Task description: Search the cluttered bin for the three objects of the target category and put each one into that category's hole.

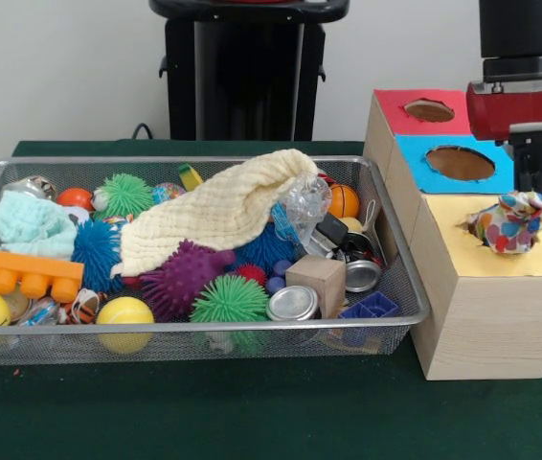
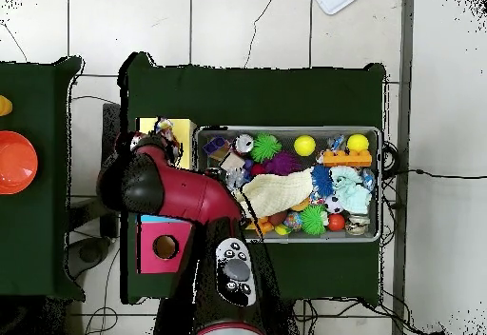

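Dotted fabric piece (image 1: 510, 223) sits bunched on the yellow box (image 1: 530, 254), beside the bin (image 1: 400, 278), no clear long axis; your gripper (image 1: 531, 158) hovers above, fingers' state unreadable.

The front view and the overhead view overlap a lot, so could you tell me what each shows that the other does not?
Only the front view shows the blue box's hole and a silver tin in the bin. Only the overhead view shows tiled floor and an orange bowl on a side table. Both show the bin, the cream cloth and the dotted fabric piece at the yellow box's hole.
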`<action>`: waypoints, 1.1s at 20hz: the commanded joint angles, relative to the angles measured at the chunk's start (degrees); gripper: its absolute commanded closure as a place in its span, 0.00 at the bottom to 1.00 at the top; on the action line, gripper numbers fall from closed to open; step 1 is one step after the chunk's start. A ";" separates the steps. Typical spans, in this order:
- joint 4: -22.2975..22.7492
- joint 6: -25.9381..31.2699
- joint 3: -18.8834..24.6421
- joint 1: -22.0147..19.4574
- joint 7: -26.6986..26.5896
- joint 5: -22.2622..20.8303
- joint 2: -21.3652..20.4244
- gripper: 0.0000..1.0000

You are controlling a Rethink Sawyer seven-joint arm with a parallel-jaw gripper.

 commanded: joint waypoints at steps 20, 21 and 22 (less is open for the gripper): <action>7.27 -1.71 5.38 -1.06 15.94 4.66 3.03 1.00; 7.23 -1.82 5.63 -1.28 15.81 4.65 3.21 1.00; 7.21 -2.18 5.75 -1.35 15.77 4.62 3.37 1.00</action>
